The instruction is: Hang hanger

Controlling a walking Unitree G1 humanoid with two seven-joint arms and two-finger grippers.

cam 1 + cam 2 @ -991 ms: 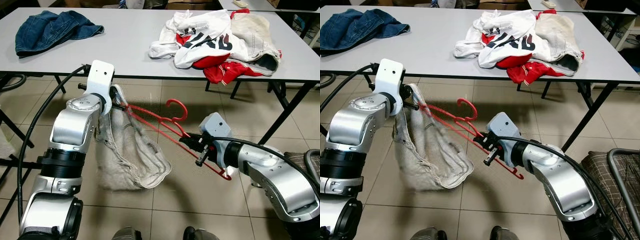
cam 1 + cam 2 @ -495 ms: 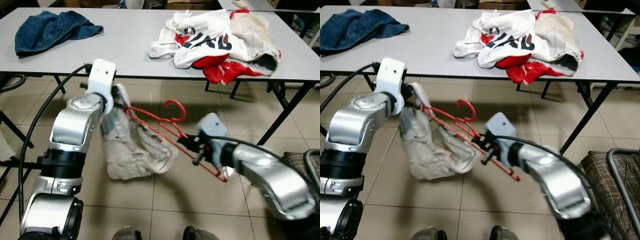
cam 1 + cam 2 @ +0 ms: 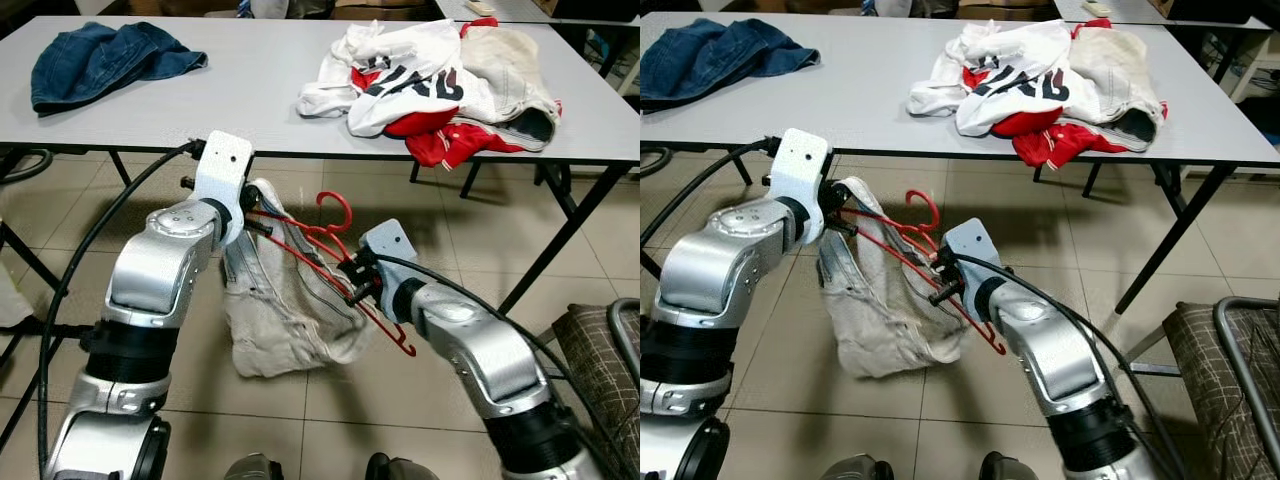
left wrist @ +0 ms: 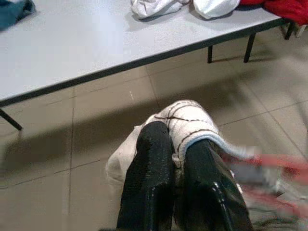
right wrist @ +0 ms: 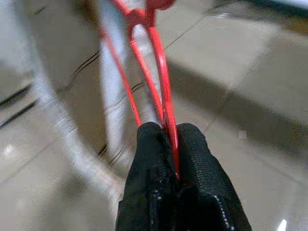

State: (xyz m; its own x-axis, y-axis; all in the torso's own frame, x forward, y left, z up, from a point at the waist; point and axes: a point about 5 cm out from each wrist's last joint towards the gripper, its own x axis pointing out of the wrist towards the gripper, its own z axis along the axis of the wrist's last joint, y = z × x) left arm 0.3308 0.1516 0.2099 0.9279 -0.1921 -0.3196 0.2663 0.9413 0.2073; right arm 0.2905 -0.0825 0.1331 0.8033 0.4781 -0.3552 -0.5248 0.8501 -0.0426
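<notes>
A red wire hanger (image 3: 335,255) is held in the air in front of the table, its hook (image 3: 336,204) pointing up. My right gripper (image 3: 352,285) is shut on the hanger's shoulder; the right wrist view has the red wire (image 5: 163,96) pinched between the black fingers (image 5: 149,163). A pale grey knitted garment (image 3: 290,320) droops from my left gripper toward the floor. My left gripper (image 3: 255,215) is shut on the garment's ribbed edge (image 4: 187,127) near the hanger's left end.
A grey table (image 3: 250,90) stands ahead, with blue jeans (image 3: 100,60) at its left and a heap of white and red clothes (image 3: 440,85) at its right. Black table legs (image 3: 560,230) slant down at right. A checked cushion and dark frame (image 3: 605,340) sit at the far right.
My right gripper has swung left with the hanger, closing toward my left gripper. The garment has bunched between the arms. The left arm shifted slightly right.
</notes>
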